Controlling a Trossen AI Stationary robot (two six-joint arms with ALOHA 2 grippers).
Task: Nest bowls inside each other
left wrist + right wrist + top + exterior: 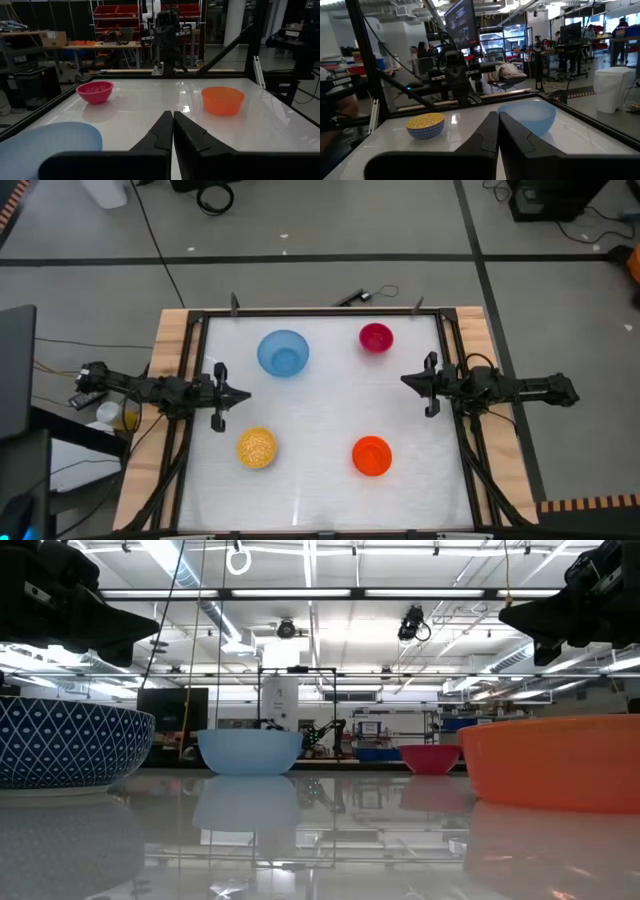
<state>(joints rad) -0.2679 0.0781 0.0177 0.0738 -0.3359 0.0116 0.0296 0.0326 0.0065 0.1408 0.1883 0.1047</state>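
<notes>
Four bowls stand apart, each upright on its base on the white table point(320, 410). The light blue bowl point(283, 352) is at the far left, the magenta-pink bowl point(376, 337) at the far right. The yellow bowl point(256, 447), blue-patterned outside point(425, 126), is near left, the orange-red bowl point(372, 456) near right. My left gripper point(246, 394) is shut at the left edge, pointing level toward the middle. My right gripper point(404, 380) is shut at the right edge, facing it. Neither touches a bowl.
A black frame point(320, 312) runs around the table, with wooden boards outside it on both sides. The bowls leave a wide bare stretch in the table's middle between the two grippers. People show in the room beyond the table point(420, 52).
</notes>
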